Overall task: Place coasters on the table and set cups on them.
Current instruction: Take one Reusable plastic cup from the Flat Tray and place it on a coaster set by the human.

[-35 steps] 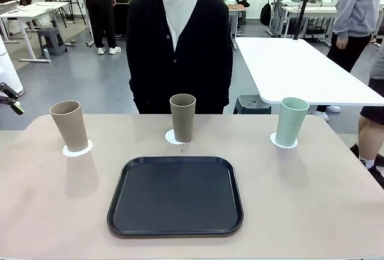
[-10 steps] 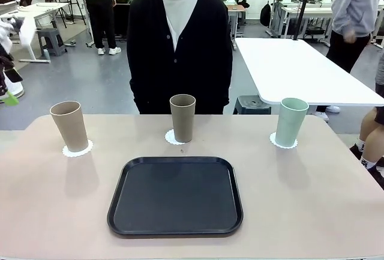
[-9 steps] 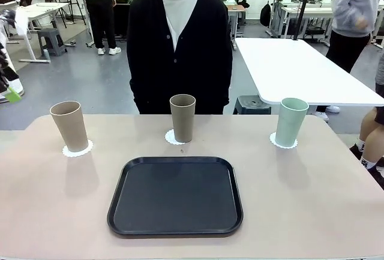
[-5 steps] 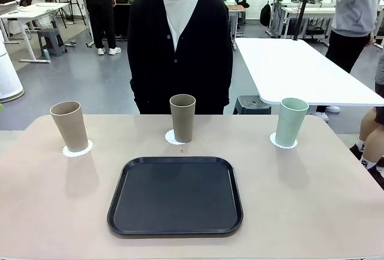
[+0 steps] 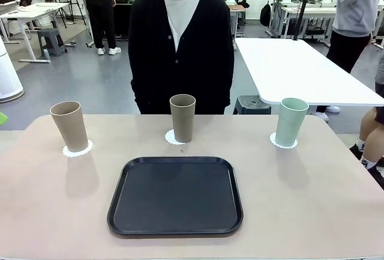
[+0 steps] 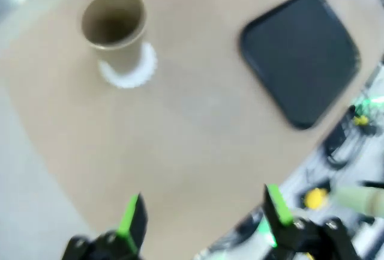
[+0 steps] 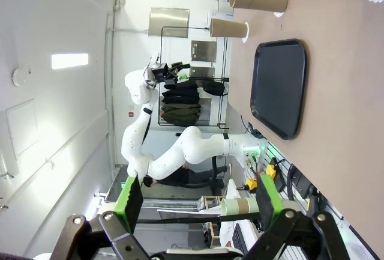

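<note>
Three cups on three coasters: table set, both grippers empty, arms pulled back.

Nearest you, L gripper (image 6: 201,215) hangs spread wide w/ nothing btwn its pads, high over the table (image 6: 180,122); ahead of it stands a tan cup (image 6: 114,29) on its coaster (image 6: 129,71), black tray (image 6: 300,62) off to one side. R gripper (image 7: 195,203) is likewise wide & bare, table edge-on beyond its fingers. Farther out: tan cup (image 5: 69,125), mid cup (image 5: 182,117) & mint cup (image 5: 291,121) each sit upright on a doily, tray (image 5: 176,195) bare, person (image 5: 181,44) behind. Judged done; nothing left to place. Vs a sec ago: L arm, then at frame's left edge, has withdrawn to a green sliver; cups unmoved.
</note>
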